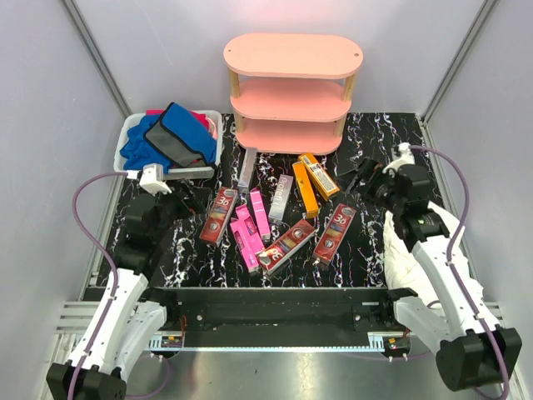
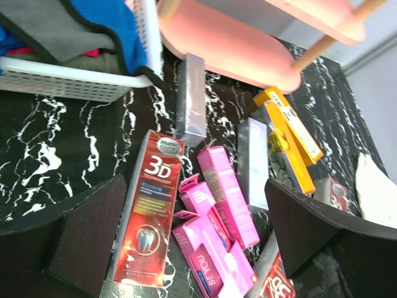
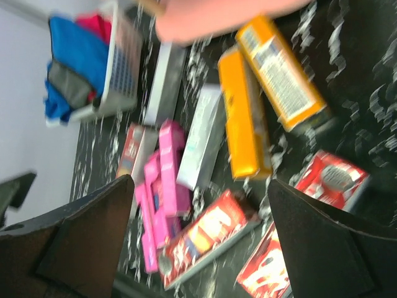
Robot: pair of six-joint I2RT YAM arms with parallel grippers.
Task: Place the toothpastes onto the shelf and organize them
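Left fingers (image 2: 87, 236) and right fingers (image 3: 322, 242) hang spread, empty; between the left pair, overlapping pink toothpastes (image 2: 214, 248) could snag and drag together.

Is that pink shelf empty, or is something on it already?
Empty, as far as shows: all three tiers of the shelf look bare, and the toothpastes lie flat on the table before it.

Overhead rear view; close wrist views share toothpastes (image 2: 226, 192).
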